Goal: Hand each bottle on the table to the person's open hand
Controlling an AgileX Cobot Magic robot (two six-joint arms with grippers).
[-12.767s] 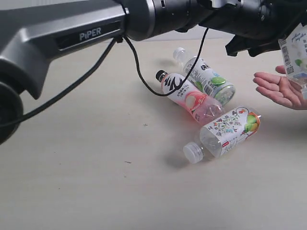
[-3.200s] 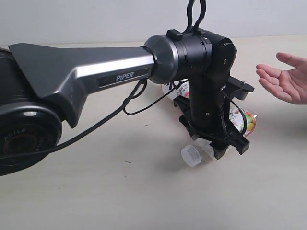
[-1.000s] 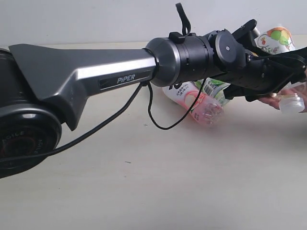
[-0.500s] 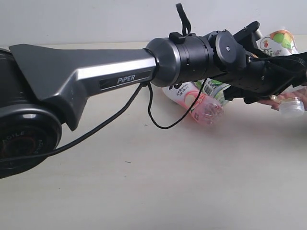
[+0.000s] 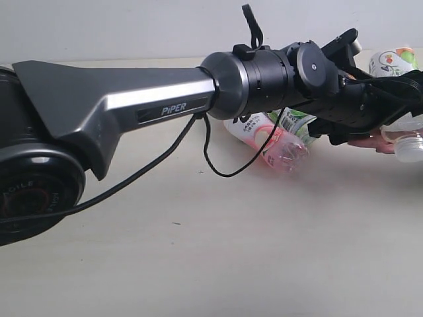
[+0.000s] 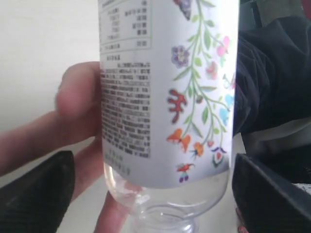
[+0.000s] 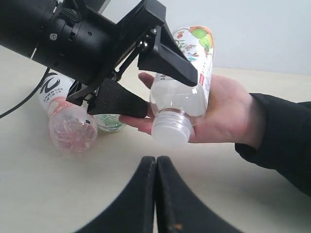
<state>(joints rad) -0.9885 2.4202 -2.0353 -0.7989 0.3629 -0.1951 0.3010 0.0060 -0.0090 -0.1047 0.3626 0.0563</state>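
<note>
L pincer [image 7: 170, 95] spread around clear floral-label plastic bottle [image 6: 165, 97] lying on person's bare open palm [image 7: 221, 111]; R pincer [image 7: 155, 194] pressed together. We count two left on beige table [image 5: 231, 251]: pink-peach bottle [image 5: 271, 142], green-lime bottle [image 7: 108, 122].

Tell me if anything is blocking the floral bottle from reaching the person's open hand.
Nothing visible does. The floral bottle already lies in the person's open hand, with the left gripper open around it.
</note>
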